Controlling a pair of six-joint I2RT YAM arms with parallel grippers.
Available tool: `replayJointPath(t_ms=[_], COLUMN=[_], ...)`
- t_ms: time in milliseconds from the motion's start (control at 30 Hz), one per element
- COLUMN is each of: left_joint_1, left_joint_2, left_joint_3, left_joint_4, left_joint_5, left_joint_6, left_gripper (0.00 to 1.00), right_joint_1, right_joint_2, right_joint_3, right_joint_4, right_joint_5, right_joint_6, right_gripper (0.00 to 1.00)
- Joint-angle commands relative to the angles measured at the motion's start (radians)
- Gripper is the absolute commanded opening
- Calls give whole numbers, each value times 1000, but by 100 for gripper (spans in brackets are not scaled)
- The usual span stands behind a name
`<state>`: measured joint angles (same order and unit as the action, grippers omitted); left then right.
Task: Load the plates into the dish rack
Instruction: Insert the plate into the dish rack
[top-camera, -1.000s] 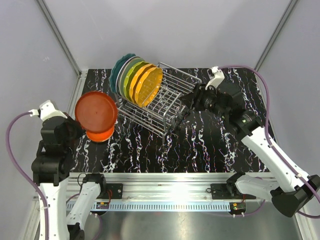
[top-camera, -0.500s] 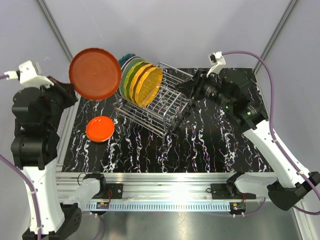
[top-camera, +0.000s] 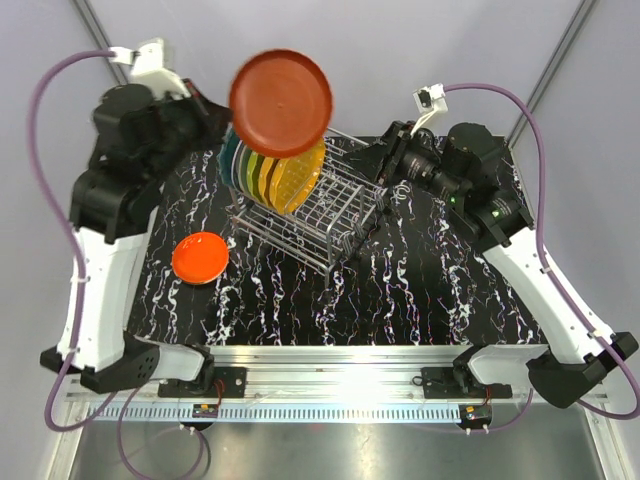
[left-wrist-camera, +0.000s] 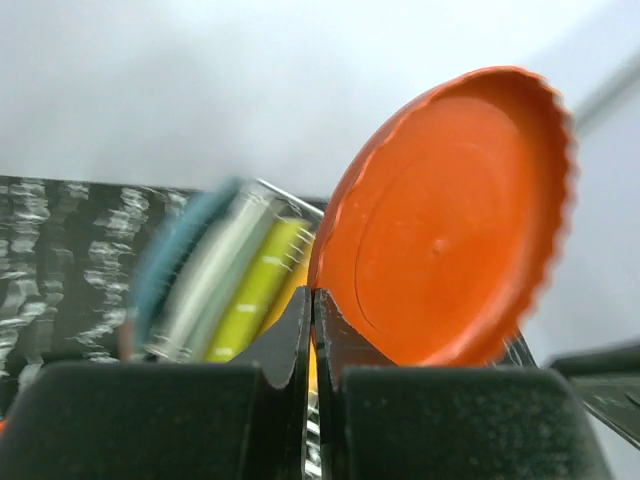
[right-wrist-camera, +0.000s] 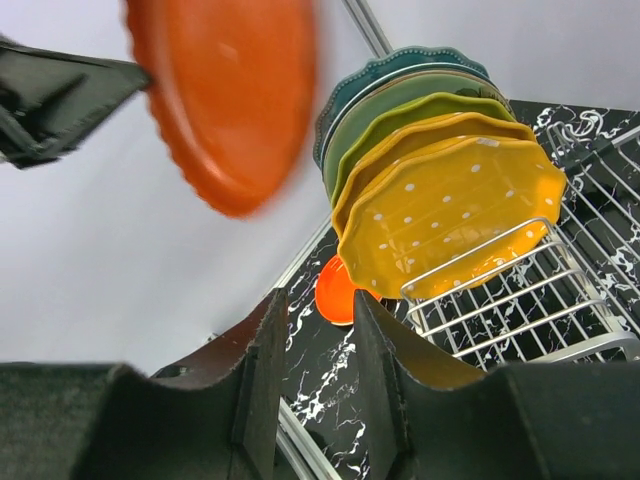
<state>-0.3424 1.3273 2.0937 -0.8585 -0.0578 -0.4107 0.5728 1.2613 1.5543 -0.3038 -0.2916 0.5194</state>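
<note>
I have the red-orange plate (top-camera: 281, 103) pinched by its rim in my left gripper (left-wrist-camera: 312, 300), jaws clamped tight on it. It hangs in the air above the far-left end of the dish rack (top-camera: 335, 215). A row of plates (top-camera: 275, 170), teal through dotted orange, stands in the slots at that end. My left arm (top-camera: 105, 220) is raised high, reaching right. A small orange plate (top-camera: 199, 257) lies flat on the table (top-camera: 420, 290), left of the rack. My right gripper (right-wrist-camera: 315, 310) hovers by the rack's right end, jaws narrowly apart with nothing between them.
</note>
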Motion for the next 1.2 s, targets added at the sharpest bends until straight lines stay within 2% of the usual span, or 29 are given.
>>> replayJointPath(t_ms=[0, 200, 367, 467, 600, 667, 833, 1000, 1167], left_joint_1=[-111, -272, -400, -496, -628, -688, -718, -727, -731], left_joint_2=[42, 104, 96, 102, 125, 144, 136, 73, 58], left_joint_3=[45, 23, -47, -43, -41, -41, -89, -253, -311], left_joint_4=[61, 56, 108, 122, 151, 157, 134, 206, 239], left_joint_5=[-46, -190, -309, -421, -635, -697, -755, -797, -847], left_joint_6=[10, 27, 65, 118, 264, 323, 328, 368, 403], left_gripper=[0, 0, 0, 0, 0, 0, 0, 0, 0], right_joint_1=[-5, -5, -5, -5, -5, -4, -5, -5, -7], right_joint_2=[-23, -74, -65, -28, 30, 47, 87, 113, 161], right_joint_3=[41, -16, -69, -77, -92, -96, -111, -135, -128], right_joint_4=[42, 49, 37, 32, 66, 75, 109, 163, 199], right_joint_5=[-6, 8, 107, 140, 141, 138, 123, 91, 52], right_joint_6=[2, 4, 8, 8, 14, 19, 37, 62, 90], right_gripper=[40, 40, 38, 37, 37, 36, 36, 36, 35])
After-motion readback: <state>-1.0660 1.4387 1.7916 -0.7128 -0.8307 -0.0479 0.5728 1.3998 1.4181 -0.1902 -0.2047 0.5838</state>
